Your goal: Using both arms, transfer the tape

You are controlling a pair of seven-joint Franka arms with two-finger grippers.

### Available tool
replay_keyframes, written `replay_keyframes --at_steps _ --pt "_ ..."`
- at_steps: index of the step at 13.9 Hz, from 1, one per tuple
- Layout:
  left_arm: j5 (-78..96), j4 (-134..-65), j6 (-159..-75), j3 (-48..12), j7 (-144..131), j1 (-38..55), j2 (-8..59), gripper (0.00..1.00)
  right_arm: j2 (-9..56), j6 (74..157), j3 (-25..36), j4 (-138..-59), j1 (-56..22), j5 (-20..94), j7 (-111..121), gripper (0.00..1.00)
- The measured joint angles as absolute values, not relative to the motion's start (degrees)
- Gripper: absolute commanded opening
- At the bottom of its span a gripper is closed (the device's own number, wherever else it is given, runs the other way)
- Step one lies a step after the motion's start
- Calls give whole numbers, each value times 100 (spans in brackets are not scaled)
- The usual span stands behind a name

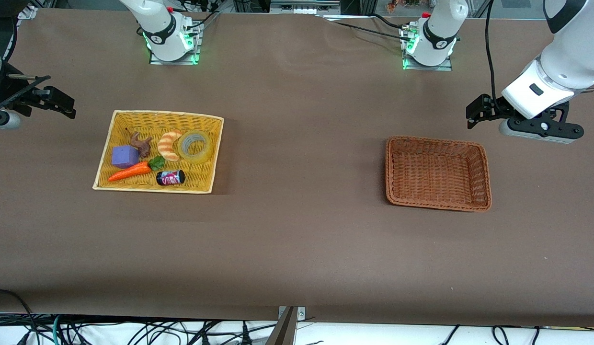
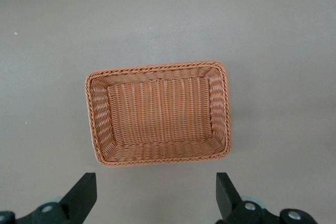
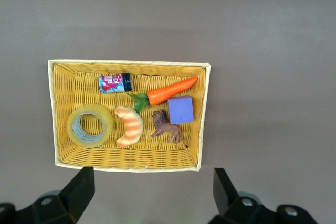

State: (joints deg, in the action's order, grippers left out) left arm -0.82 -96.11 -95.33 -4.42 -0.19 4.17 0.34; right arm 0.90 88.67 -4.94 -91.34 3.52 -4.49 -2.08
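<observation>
Nothing is picked up yet; you are at the very start of the job.

The right gripper (image 3: 151,195) hangs with fingers spread wide and empty, up in the air just outside the yellow basket (image 1: 116,120), off its edge toward the right arm's end of the table. The tape (image 1: 195,146) lies flat in that basket, touching the croissant (image 1: 169,145), well apart from this claw.

The left gripper (image 2: 156,198) is also spread and empty, waiting just off the brown basket (image 1: 486,172).

Next, I judge, you bring the right claw over the tape and straddle its rim, keeping clear of the croissant.
</observation>
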Motion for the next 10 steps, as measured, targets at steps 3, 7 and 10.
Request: replay_keyframes --at_steps 3,7,10 --pt "-82 -9611 -9531 -442 -19 417 34 100 106 8866 -494 -9134 352 -449 -208 100" --pt "-82 -9611 -9530 -441 -19 417 34 100 107 8865 -494 -9134 352 -449 -208 100" --pt "-82 -9611 -9530 -437 -19 415 34 100 116 8780 -499 -9135 351 -449 -206 100"
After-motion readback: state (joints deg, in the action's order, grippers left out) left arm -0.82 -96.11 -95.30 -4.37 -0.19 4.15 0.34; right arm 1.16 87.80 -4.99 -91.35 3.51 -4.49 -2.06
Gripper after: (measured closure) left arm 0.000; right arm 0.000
